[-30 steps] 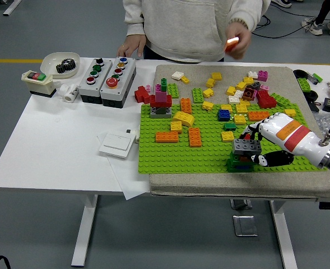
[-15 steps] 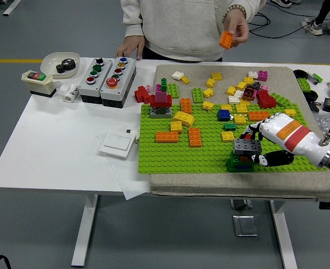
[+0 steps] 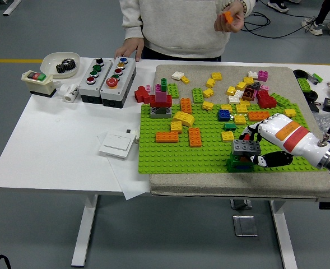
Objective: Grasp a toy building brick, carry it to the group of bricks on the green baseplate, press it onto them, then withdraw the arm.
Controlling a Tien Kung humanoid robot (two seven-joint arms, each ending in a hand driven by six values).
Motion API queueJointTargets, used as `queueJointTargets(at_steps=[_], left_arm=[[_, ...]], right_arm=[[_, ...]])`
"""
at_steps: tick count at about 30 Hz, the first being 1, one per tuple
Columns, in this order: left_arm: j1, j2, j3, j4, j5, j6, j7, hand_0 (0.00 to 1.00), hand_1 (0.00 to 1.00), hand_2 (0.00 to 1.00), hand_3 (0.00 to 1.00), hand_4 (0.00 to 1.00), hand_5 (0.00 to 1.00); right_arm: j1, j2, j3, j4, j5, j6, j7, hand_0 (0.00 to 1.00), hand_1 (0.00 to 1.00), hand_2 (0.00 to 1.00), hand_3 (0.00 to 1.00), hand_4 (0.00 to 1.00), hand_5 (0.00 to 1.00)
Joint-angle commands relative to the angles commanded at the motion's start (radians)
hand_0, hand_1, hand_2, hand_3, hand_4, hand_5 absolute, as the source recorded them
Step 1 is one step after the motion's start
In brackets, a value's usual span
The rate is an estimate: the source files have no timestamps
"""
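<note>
The right robot hand stays closed around the grey studded toy brick, which sits on top of a small stack of green, red and blue bricks near the middle of the green studded baseplate's front edge. Over the last second the hand and the grey brick have stayed practically still. Judgement: the pressing step is in progress or just completed; release and arm withdrawal remain.

At the table's far edge, the person's raised hand has lifted a small orange brick higher, close to the picture's top. The person's other hand rests at the far edge, behind the grey push-button control box.

The fingertips are partly masked by the grey brick, so whether its studs have fully seated on the stack cannot be confirmed. The right forearm is cut off at the picture's right edge. The left arm is not visible.
</note>
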Motion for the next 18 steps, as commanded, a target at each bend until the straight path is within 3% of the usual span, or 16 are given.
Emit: queueJointTargets(at_steps=[18], left_arm=[[0.000,0.001,-0.001,0.000,0.003,-0.001,0.001,0.660,0.708,0.732,0.580,0.653,0.646]], right_arm=[[0.002,0.001,0.004,-0.002,-0.008,0.014,0.003,0.353,0.409,0.462,0.473,0.592,0.224]])
